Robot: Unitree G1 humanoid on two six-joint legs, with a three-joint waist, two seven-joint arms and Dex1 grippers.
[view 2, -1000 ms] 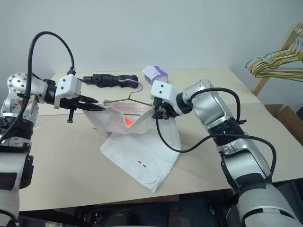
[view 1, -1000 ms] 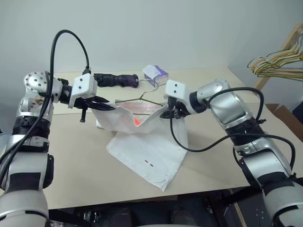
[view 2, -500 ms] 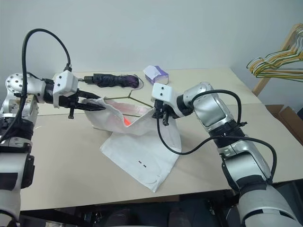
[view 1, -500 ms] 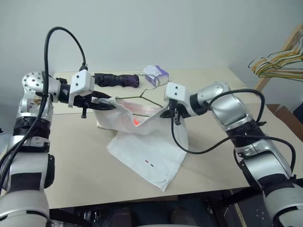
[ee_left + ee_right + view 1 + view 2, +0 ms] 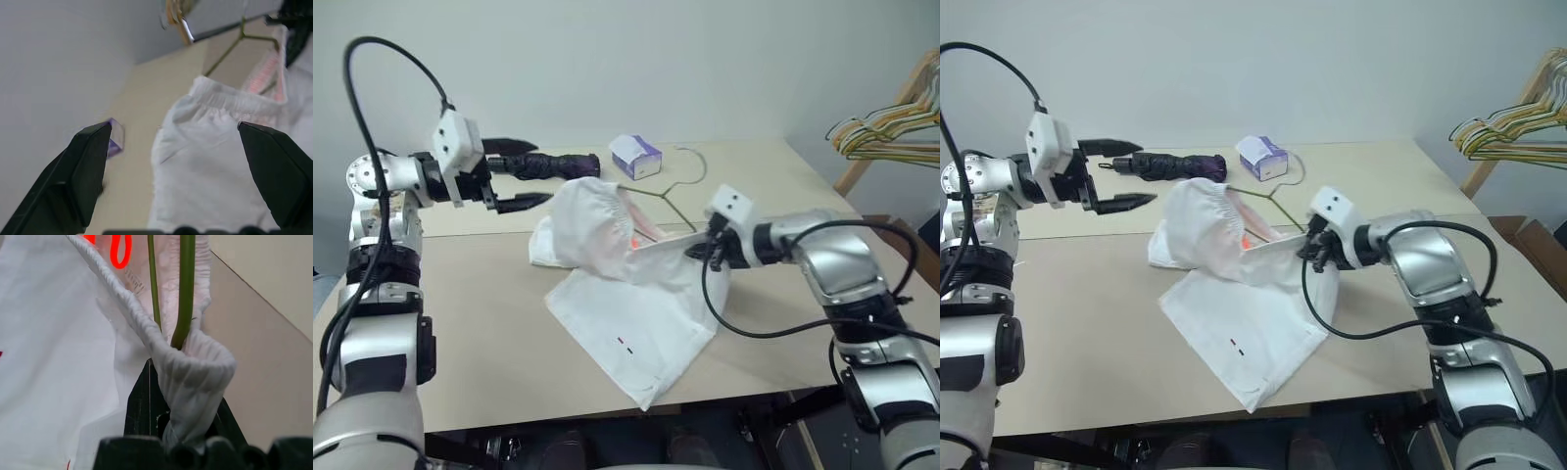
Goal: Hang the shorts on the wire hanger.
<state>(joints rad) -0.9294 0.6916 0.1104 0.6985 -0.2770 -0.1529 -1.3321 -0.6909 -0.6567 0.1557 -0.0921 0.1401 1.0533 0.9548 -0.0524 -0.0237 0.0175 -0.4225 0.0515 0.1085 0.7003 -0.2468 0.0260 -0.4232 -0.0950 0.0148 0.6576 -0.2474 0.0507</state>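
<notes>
A: Count on the bench (image 5: 460, 323)?
B: One pair of shorts (image 5: 636, 313), one wire hanger (image 5: 668, 191), one tissue box (image 5: 635, 156), one dark folded umbrella (image 5: 548, 164). Off the bench, beyond the shorts to the right, one bunch of coloured hangers (image 5: 886, 127) on a wooden rack.
A: Where are the shorts?
B: Mid-bench. Lower part lies flat toward the near edge, two tiny dark marks near the hem. Waistband end is bunched up in a hump on the side nearest the umbrella.
A: The hanger?
B: Its wire runs into the waistband opening; the hook sticks out past the shorts, just beside the tissue box.
A: Grippers, two?
B: Two. Right gripper (image 5: 1317, 250) is at the right edge of the shorts, jaws pressed together, pinching the gathered waistband; the wrist view shows the elastic folded over the fingers with two green wire strands right at the fold.
A: Left one?
B: Left gripper (image 5: 517, 176) is in the air left of the shorts, by the umbrella, jaws spread wide, holding nothing.
</notes>
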